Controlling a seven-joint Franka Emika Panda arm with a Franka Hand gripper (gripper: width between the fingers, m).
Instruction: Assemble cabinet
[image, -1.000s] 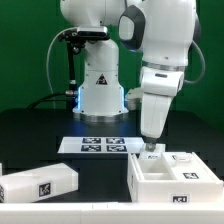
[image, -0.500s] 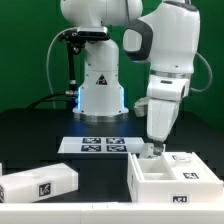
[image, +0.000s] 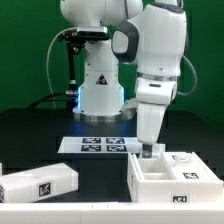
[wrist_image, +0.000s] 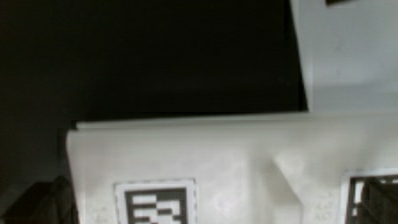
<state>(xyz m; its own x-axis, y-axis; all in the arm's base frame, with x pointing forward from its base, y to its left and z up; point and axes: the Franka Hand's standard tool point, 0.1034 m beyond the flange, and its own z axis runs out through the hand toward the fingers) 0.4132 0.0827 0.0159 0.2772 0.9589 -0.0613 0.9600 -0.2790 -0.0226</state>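
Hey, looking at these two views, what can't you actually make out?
Tray piece: the exterior view's right edge cuts it off; its own walls partly hide the inner compartments.
Pincer: exterior view, tips too small to separate where they meet the tray piece; contact unclear.
Block piece: the exterior view's left edge cuts its end.
Tag: wrist view, blurred and cropped by the frame edge; pattern unreadable.

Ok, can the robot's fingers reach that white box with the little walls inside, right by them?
Probably yes. The fingers hang open just behind the white box, and a smaller white tagged piece is between them. The other white block lies far off to the exterior view's left.
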